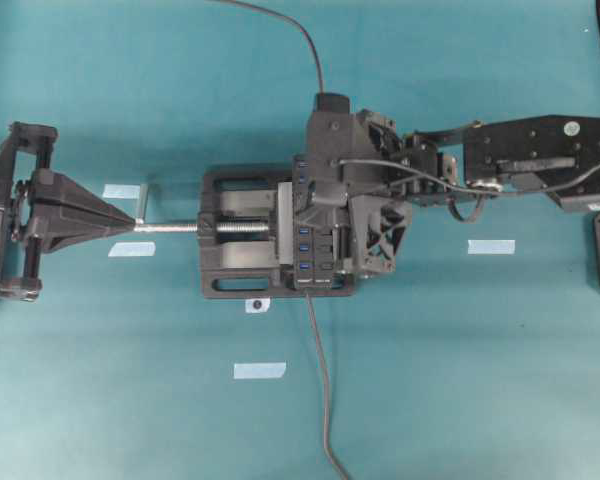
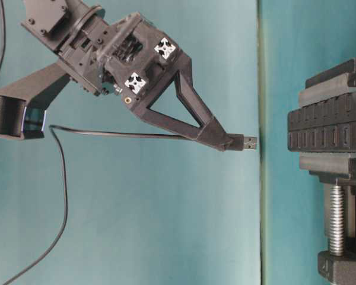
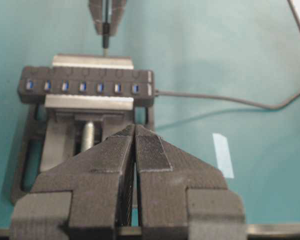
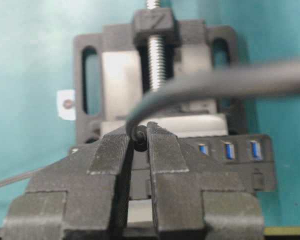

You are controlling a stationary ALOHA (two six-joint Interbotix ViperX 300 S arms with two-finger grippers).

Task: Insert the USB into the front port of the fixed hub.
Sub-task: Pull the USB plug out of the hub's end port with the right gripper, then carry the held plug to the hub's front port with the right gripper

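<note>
Closest to the right wrist camera, the right pincer has its two ribbed fingers almost together, and between the tips they pinch the USB at the black body behind its metal end. From the table-level view the plug points out level from the fingertips toward the fixed hub and stands near it but clearly apart, not yet in any port. The thin grey cable runs back under the pincer and hangs in a loose curve. The plug is judged light and stiff, small against the fingers, so the hold on its short body is the good place; a hold on the soft cable would let the plug swing. The smooth shell may slip or turn between the pads when it presses on the port, and the cable's pull can tilt it. The hub itself sits clamped in the black vise on the table, so it is expected not to give way. The left pincer is closed with nothing in it, resting back from the vise.
</note>
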